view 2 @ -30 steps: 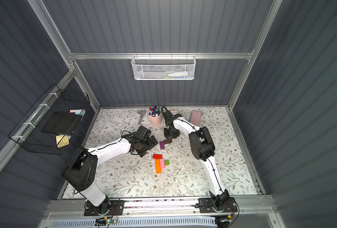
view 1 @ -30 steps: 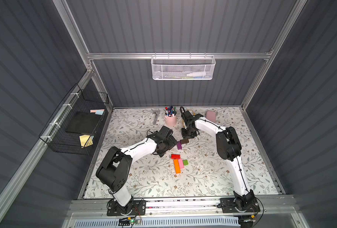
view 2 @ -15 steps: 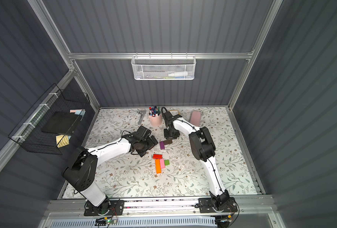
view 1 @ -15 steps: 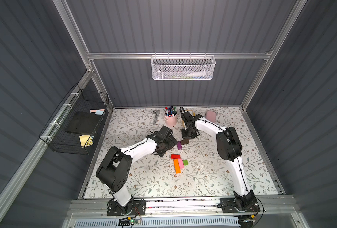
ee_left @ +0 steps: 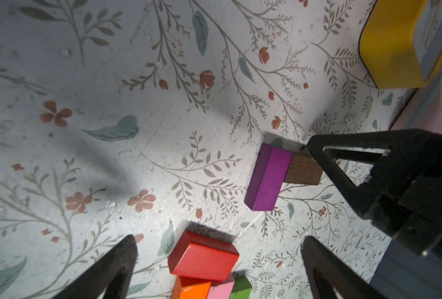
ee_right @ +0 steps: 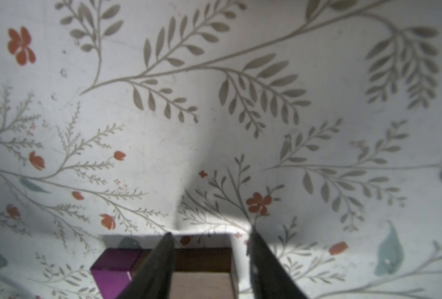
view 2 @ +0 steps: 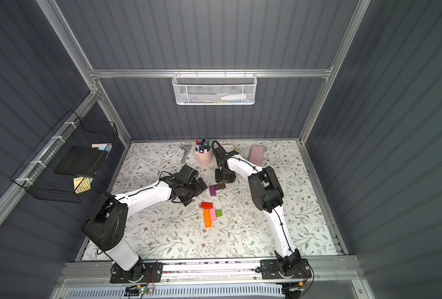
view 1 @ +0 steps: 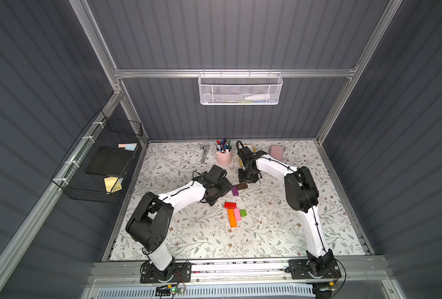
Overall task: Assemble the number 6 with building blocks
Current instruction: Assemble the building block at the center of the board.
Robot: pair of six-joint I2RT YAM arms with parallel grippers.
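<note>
Right gripper, released, straddles the brown block, which touches the purple block. Left gripper hangs parted and empty beside the purple block. Red, orange, pink and green cluster near it.

No writing or label is legible anywhere.

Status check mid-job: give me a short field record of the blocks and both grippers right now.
joined group: red rectangular block lying across the ends of the long orange block and the pink block; small green cube beside the pink block
separate pair: purple block with dark brown block butted against it, apart from the group
left gripper: open, empty, over the red rectangular block
right gripper: open, fingers astride the dark brown block
number 6: unfinished
</note>
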